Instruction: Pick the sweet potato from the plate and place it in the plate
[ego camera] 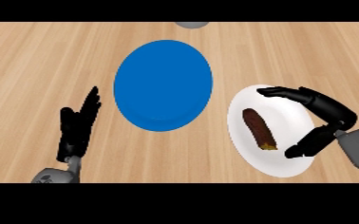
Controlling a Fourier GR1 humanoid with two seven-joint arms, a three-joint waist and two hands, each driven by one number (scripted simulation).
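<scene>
Over the white plate (280, 166), the right hand (324, 118) is arching, fingers and thumb apart, around the sweet potato (259, 129) without touching it; closing off-centre risks rolling it away. The blue plate (163, 85) is waiting.

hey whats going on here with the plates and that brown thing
A robot is working at a wooden counter. Its right robot hand is arched over a white plate, fingers and thumb spread around a sweet potato lying on it, not yet holding it. A blue plate sits to the left with nothing on it. The left robot hand rests open near the lower left. A grey object peeks in at the top edge.
</scene>
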